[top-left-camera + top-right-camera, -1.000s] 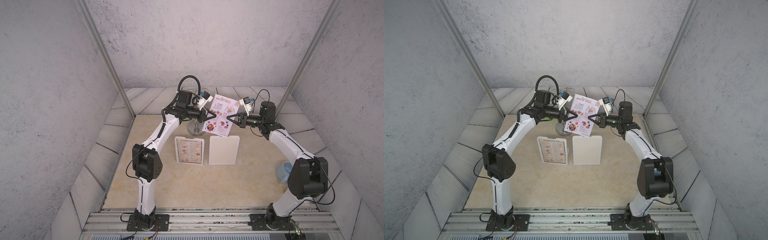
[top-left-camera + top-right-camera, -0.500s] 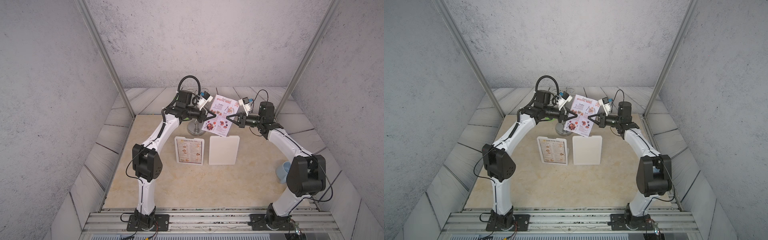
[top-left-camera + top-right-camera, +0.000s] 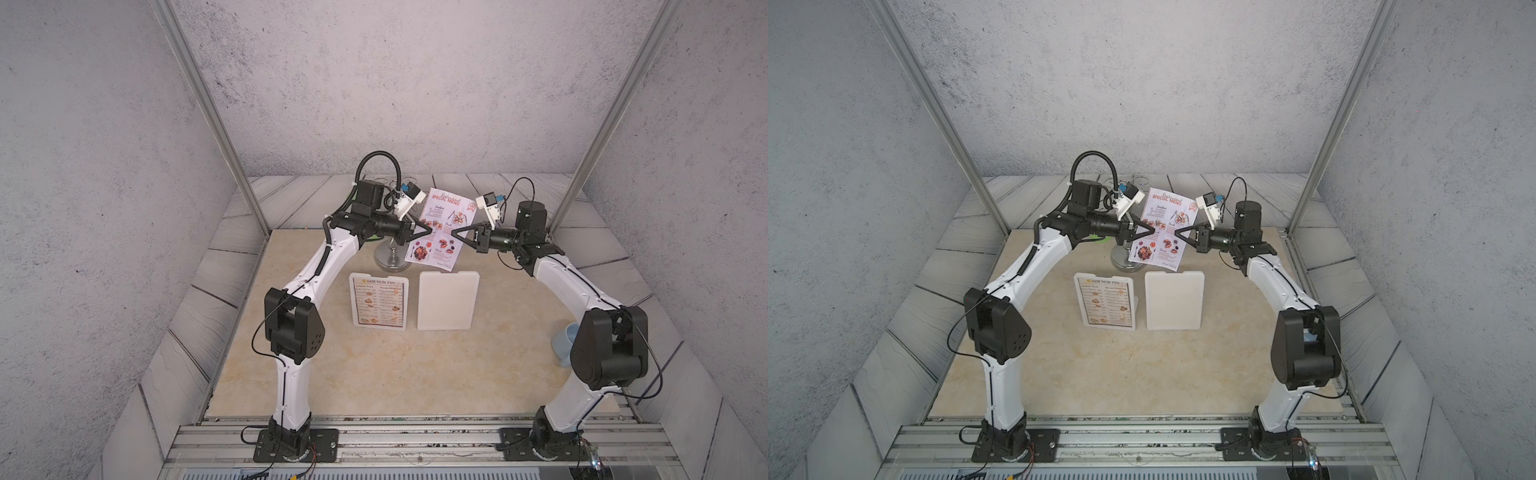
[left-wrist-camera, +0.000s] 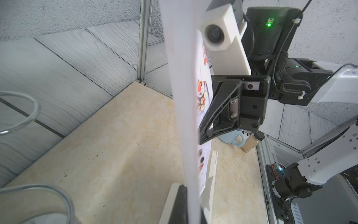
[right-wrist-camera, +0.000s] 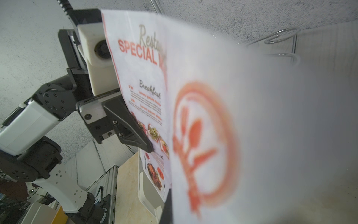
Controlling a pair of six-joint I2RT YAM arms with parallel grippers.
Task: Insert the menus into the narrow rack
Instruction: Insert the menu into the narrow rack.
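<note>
Holding over the back of the table (image 3: 374,374): left gripper (image 3: 428,233) and right gripper (image 3: 454,233) face each other. Each is pressed together on an opposite side edge of the SPECIAL MENU (image 3: 445,210). Sheet is in the air, near upright, tilted, behind the blank white board (image 3: 448,300). DIM SUM INN menu (image 3: 379,301) stands upright beside that board, untouched.

Both top views show a round metal base (image 3: 388,261) behind the sheet. The wire rack (image 5: 280,35) loops read clearly only in the wrist views.

Left wrist view gets the sheet edge-on and blurred, plus a blue mug (image 4: 232,138) and a tan bottle (image 4: 251,141). In a top view only the mug peeks out by the right elbow.

SPECIAL MENU: pale lilac, red title, food photos, slightly bowed.
</note>
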